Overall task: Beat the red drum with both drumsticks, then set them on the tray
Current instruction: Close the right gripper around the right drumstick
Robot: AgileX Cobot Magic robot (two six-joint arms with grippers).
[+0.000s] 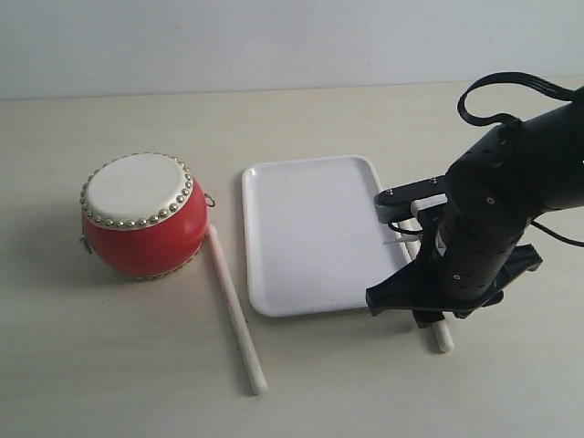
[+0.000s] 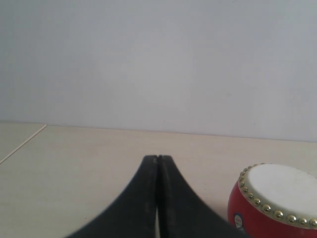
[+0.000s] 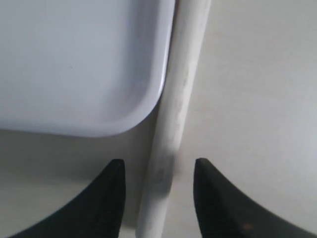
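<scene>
Black right gripper stands spread, one finger each side of a slim pale wooden drumstick lying beside the flat white plastic tray, while the left gripper is pressed together, empty, near the round red drum, so I think everything is still to do.

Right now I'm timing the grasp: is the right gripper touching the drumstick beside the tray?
Apart. The right wrist view shows the right gripper open astride the drumstick, with table visible on both sides.
</scene>
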